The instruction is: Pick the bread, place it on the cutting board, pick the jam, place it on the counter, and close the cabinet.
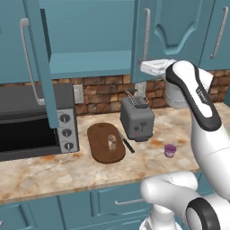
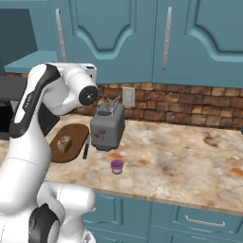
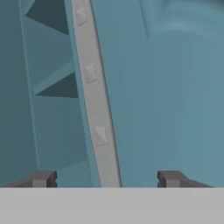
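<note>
Cabinet [image 1: 90,40] is open, both teal doors swung out, inner shelf bare. Left door [image 1: 33,58] hangs out over the toaster oven [image 1: 36,119]; right door [image 1: 148,36] stands ajar with its silver bar handle [image 1: 146,33] facing out. Gripper [image 3: 105,178] is up by that right door, jaws spread wide, nothing between them; in the hand view the pale door handle [image 3: 94,96] runs up between the two fingertips [image 3: 41,178], very close. Can't tell if they touch it. Bread [image 1: 112,143] lies on the oval cutting board [image 1: 101,152], left of the grey toaster [image 1: 137,119]. Black-handled knife [image 1: 126,143] lies between board and toaster. Jam [image 1: 170,150] jar sits upright on the marbled counter [image 1: 54,173], in front and right of the toaster, apart from it.
</note>
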Tool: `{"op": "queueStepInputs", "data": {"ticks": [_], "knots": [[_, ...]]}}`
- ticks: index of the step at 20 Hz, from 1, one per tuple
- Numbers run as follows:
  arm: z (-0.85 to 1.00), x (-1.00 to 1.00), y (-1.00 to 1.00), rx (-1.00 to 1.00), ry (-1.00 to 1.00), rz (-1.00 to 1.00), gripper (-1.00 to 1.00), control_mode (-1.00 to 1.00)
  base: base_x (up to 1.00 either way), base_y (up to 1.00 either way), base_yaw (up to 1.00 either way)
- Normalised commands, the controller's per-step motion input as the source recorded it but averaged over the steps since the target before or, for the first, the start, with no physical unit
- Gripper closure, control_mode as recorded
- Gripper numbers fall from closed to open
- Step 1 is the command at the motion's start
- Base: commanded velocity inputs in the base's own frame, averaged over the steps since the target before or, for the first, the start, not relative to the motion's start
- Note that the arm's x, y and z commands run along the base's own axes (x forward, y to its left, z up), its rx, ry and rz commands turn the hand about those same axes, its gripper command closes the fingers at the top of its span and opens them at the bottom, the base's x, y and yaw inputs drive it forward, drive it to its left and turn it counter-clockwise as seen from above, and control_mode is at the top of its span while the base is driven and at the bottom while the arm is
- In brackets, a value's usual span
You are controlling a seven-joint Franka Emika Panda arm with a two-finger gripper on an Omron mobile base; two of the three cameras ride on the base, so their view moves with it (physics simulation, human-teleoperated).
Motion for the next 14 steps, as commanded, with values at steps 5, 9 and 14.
{"op": "queueStepInputs", "data": {"ticks": [5,9,14], "knots": [[0.00,0.21,0.00,0.00,0.00,0.00,-1.00,-1.00,0.00,0.00,0.00],[0.00,0.25,0.00,0.00,0.00,0.00,-1.00,-1.00,0.00,0.00,0.00],[0.00,0.25,0.00,0.00,0.00,0.00,-1.00,-1.00,0.00,0.00,0.00]]}}
